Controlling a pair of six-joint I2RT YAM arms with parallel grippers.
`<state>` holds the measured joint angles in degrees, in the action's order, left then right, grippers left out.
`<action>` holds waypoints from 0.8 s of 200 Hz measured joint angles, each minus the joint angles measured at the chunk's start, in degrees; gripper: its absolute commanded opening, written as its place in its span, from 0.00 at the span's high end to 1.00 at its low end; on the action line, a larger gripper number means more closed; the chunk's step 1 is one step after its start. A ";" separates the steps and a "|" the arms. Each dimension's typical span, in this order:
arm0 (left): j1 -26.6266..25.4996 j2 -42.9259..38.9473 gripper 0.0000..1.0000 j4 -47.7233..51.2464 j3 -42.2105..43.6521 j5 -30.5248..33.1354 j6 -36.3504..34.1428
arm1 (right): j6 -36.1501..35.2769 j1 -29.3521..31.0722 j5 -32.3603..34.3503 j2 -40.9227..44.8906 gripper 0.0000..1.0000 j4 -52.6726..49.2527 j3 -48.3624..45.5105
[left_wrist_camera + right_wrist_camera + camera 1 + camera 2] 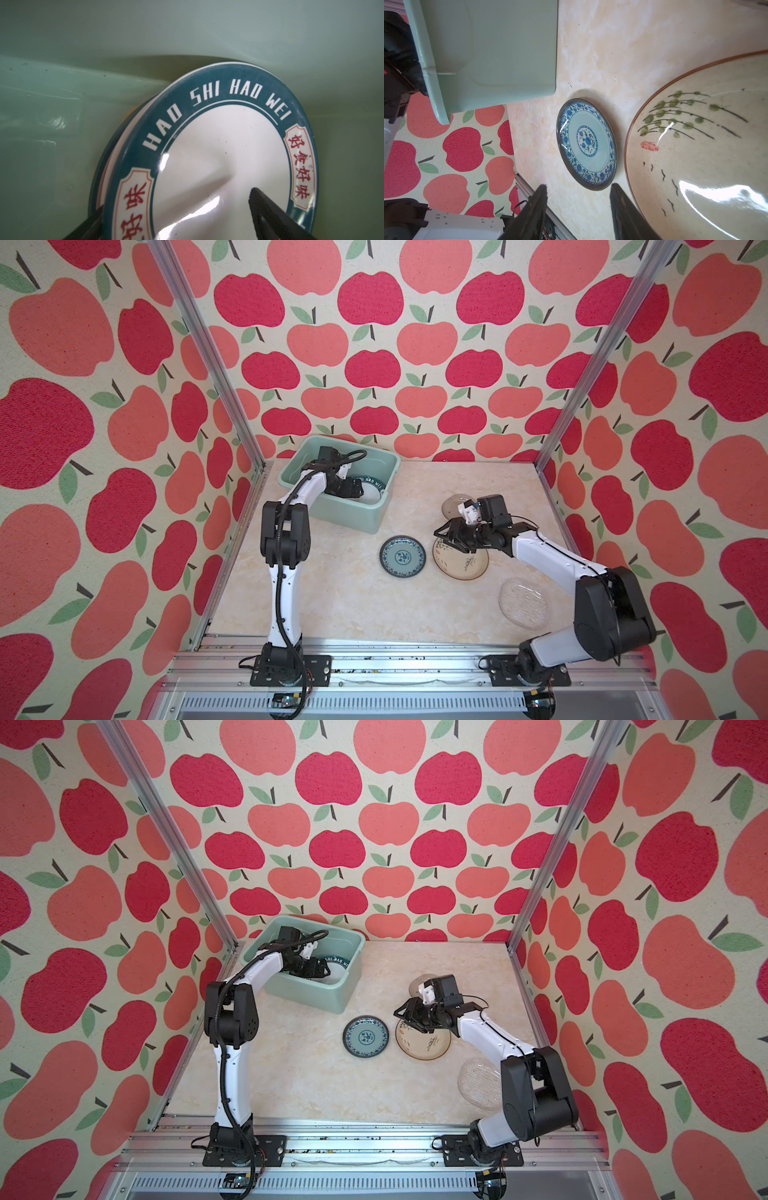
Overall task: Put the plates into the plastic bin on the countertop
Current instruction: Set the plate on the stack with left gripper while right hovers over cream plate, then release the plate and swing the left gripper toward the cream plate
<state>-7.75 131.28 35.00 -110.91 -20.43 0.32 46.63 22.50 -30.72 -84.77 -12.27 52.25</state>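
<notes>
— Over at eleven o'clock on the countertop point(332, 593) sits the plastic bin point(353, 516), and my left gripper point(176, 200) is down inside it.

— Is it holding a plate?

— No. Its fingers point(268, 209) are spread wide, one on each side of the lettered plate point(218, 145). That plate leans on a stack point(104, 166) by the bin wall.

— So what now?

— I think I should lift that arm slowly, straight out, so no finger hooks the rim. A bump could make the leaning plate slide.

— And your right gripper point(577, 186)?

— It is spread too, with nothing in it. It hangs by the ten o'clock edge of the cream plate point(695, 155). The teal plate point(588, 143) lies just beside, at nine o'clock.

— Tricky?

— A bit. I should pinch only the cream rim and not nudge the teal one. A far glass plate point(449, 508) waits at twelve o'clock of it, a near glass plate point(525, 605) at four o'clock.
</notes>
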 measured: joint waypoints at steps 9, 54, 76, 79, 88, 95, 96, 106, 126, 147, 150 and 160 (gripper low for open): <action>0.04 -0.37 0.04 -0.42 0.42 0.59 0.42 | -0.13 0.00 0.15 0.00 0.47 -0.26 0.24; 0.98 -6.05 0.01 -5.81 7.15 3.43 4.57 | -2.38 -0.07 3.98 0.00 0.43 -6.12 3.13; 1.75 -9.20 0.01 -8.35 8.46 4.31 6.56 | -4.33 -0.85 6.93 0.28 0.40 -10.38 5.09; 1.81 -9.57 0.01 -8.68 8.59 4.52 6.80 | -4.61 -0.98 7.17 0.35 0.40 -10.82 5.27; 2.03 -11.08 0.01 -9.66 9.11 5.07 7.72 | -5.46 -1.73 8.24 0.72 0.40 -12.41 5.86; 2.19 -12.31 0.01 -10.78 9.90 5.55 8.35 | -6.23 -2.43 9.01 1.09 0.39 -13.60 6.25; 2.19 -12.46 0.01 -10.88 9.97 5.60 8.46 | -6.29 -2.51 9.07 1.14 0.39 -13.70 6.29; 2.29 -14.53 0.01 -12.39 11.61 6.43 9.57 | -7.34 -3.52 9.84 1.68 0.40 -15.26 6.80; 2.29 -19.74 0.01 -15.52 15.85 8.20 12.17 | -9.64 -5.77 10.99 3.23 0.39 -17.99 7.26; 2.36 -26.14 0.01 -18.47 19.76 9.05 14.93 | -12.31 -8.07 11.72 4.85 0.38 -20.68 7.50; 2.36 -27.15 0.01 -18.67 20.15 9.01 15.37 | -12.72 -8.39 11.80 5.03 0.38 -21.00 7.54; 2.40 -30.36 0.01 -18.99 21.22 8.79 16.87 | -14.05 -9.53 12.04 5.62 0.37 -22.05 7.54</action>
<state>-5.34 100.92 16.01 -89.69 -11.64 17.19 32.58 12.97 -18.68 -79.15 -34.33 59.79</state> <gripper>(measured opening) 0.992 0.619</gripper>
